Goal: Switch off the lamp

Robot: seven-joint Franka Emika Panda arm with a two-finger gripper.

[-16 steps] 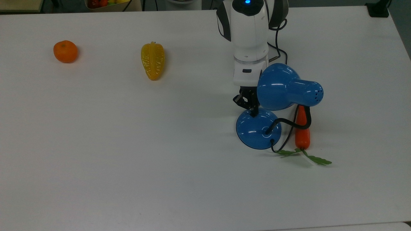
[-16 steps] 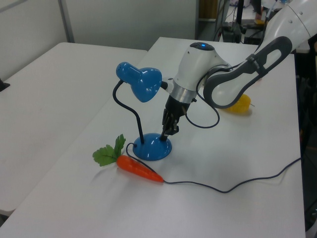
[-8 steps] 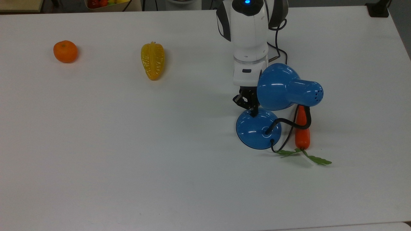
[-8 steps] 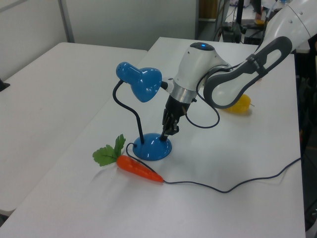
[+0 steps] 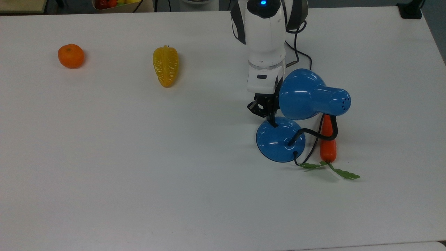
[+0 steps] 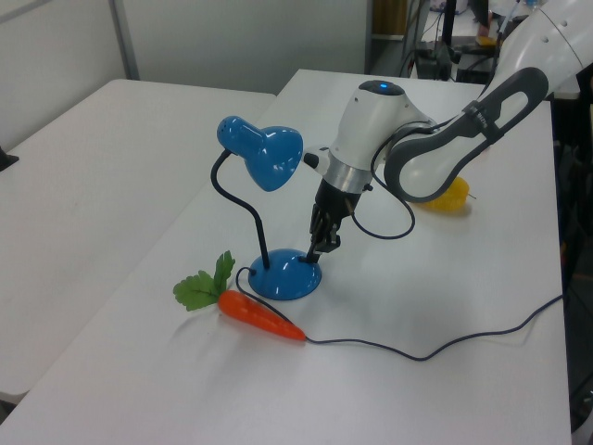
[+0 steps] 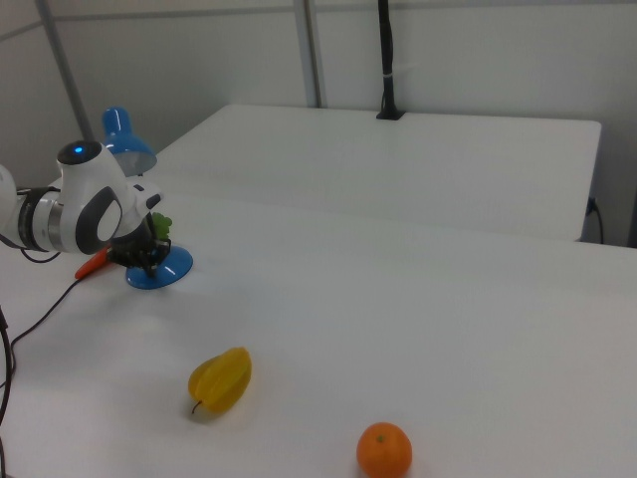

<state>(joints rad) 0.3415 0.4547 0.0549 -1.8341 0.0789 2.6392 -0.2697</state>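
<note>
The blue lamp stands on the white table, its domed base [image 5: 278, 141] under the bell-shaped shade [image 5: 303, 94] on a black bendy neck. In the left view the shade [image 6: 269, 158] faces the arm above the base [image 6: 285, 275]. My gripper [image 5: 271, 120] points down, shut with nothing held, its tip at the base's far rim by the top view's left side of the shade. In the left view the gripper [image 6: 325, 247] is just at the base's right edge. The right view has the base [image 7: 164, 269] partly behind the arm. The switch is hidden.
An orange carrot [image 5: 328, 143] with green leaves lies against the lamp on the top view's right. A yellow star fruit [image 5: 166, 66] and an orange [image 5: 71, 55] sit far off on the top view's left. The black cord [image 6: 435, 345] trails across the table.
The arm and gripper have shifted slightly toward the top view's left, but the tip still sits over the base's rim. The lamp has not moved.
</note>
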